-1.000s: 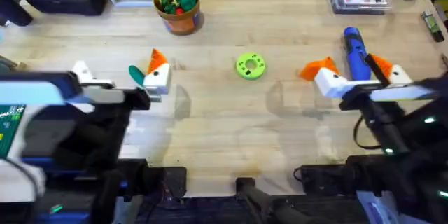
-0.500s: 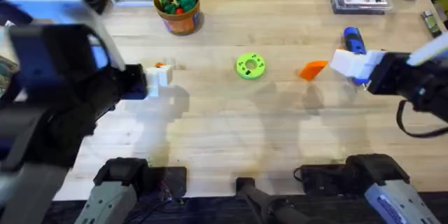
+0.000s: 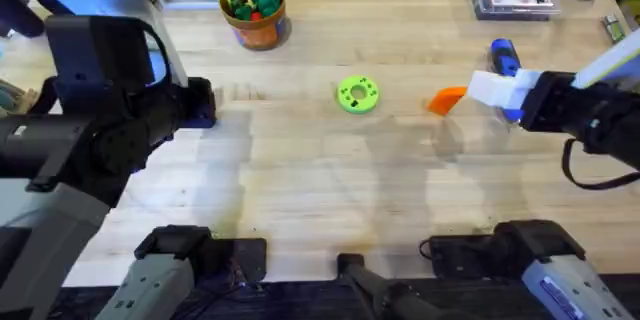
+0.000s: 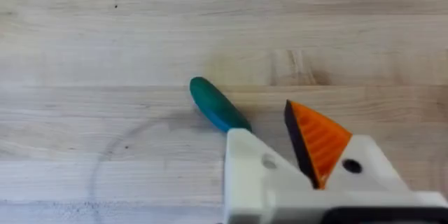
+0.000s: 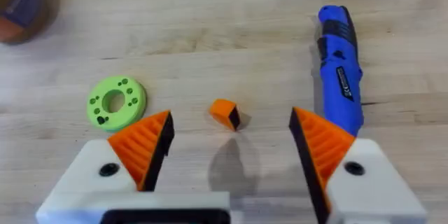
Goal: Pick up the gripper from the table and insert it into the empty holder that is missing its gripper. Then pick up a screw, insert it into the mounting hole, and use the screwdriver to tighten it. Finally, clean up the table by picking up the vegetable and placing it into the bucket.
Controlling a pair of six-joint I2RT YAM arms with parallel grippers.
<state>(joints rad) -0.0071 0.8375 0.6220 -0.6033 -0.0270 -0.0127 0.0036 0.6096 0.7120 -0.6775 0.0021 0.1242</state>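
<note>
- We see the right gripper point(image 5: 227, 150) spread wide, holding nothing, with the orange gripper point(image 5: 225, 113) on the table between its fingers.
- The screwdriver point(image 5: 341, 70) lies just beside.
- On the left gripper point(image 4: 280, 161) we see one orange pad; whether it is open or closed we cannot tell. The vegetable point(image 4: 217, 105) lies just ahead.
- The bucket point(image 3: 254, 10) stands at the far edge.

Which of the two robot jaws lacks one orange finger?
The left gripper: one white holder is bare. The right gripper carries orange fingers on both sides.
</note>
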